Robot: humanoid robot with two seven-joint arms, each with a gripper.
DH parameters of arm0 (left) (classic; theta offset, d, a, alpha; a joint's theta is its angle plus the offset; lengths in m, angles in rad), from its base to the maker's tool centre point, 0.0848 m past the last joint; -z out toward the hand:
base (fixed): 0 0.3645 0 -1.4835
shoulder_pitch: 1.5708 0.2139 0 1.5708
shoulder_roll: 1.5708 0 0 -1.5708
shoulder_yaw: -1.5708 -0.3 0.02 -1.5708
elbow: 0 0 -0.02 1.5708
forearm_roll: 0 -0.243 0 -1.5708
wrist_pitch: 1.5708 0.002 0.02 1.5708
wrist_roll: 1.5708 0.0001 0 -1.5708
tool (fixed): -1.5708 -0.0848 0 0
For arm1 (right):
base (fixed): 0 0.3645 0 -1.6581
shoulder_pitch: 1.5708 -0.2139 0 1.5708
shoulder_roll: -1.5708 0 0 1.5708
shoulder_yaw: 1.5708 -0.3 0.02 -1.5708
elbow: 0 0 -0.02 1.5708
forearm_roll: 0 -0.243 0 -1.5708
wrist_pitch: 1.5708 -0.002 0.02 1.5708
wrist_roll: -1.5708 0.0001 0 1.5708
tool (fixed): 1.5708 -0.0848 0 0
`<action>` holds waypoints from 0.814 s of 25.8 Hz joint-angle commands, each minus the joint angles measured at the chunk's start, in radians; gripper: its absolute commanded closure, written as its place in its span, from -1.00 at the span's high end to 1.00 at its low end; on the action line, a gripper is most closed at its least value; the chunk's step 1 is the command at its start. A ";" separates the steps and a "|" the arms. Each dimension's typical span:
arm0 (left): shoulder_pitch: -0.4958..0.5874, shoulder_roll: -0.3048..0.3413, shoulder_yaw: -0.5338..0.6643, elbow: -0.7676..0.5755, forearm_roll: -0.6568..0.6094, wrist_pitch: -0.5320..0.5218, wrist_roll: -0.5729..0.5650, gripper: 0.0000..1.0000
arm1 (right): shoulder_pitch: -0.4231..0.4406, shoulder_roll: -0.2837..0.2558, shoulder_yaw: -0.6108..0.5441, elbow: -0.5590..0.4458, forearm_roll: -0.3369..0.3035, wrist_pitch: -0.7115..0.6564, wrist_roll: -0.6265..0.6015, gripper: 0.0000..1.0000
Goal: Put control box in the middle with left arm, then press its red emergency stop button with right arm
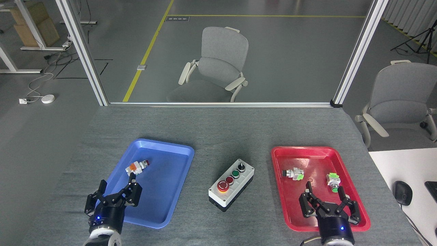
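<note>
Your control box (231, 184) sits on the bare grey table cloth (218, 130) in the middle, between the blue tray (177, 191) on the left and the red tray (283, 205) on the right, touching neither. It lies at a slant, with its row of controls running from near-left to far-right: the big red emergency stop button (223, 185) with its yellow collar at the near-left end, then a small red button (229, 179), a green button (235, 173) and a black knob (241, 166) at the far end. Neither of your grippers touches it. Your left gripper (115, 189) hangs over the near-left edge of the blue tray, well to the left of the box, with its fingers (131, 179) spread apart and nothing between them; just beyond its fingertips a small white-and-orange push button (137, 166) lies in that tray. Your right gripper (328, 198) hangs over the near part of the red tray, well to the right of the box, its fingers (308, 189) also spread wide and empty. Two loose switches lie in the red tray beyond it, one with a black tip (293, 174) and one with a green tip (333, 181). There is pale lettering on the right gripper's body, but it is too small for you to read, and no other writing can be made out on the box.
</note>
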 commanded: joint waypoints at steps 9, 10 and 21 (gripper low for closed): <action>0.000 0.000 0.001 0.000 0.000 0.001 0.000 0.98 | 0.012 -0.021 0.003 -0.054 0.000 -0.004 -0.013 0.96; 0.001 0.000 0.000 0.000 0.000 -0.001 0.000 0.98 | 0.012 -0.021 0.006 -0.056 0.000 -0.004 -0.013 0.96; 0.000 0.000 0.000 0.002 0.001 0.001 0.001 0.98 | 0.007 -0.021 0.011 -0.065 0.000 -0.002 -0.016 0.97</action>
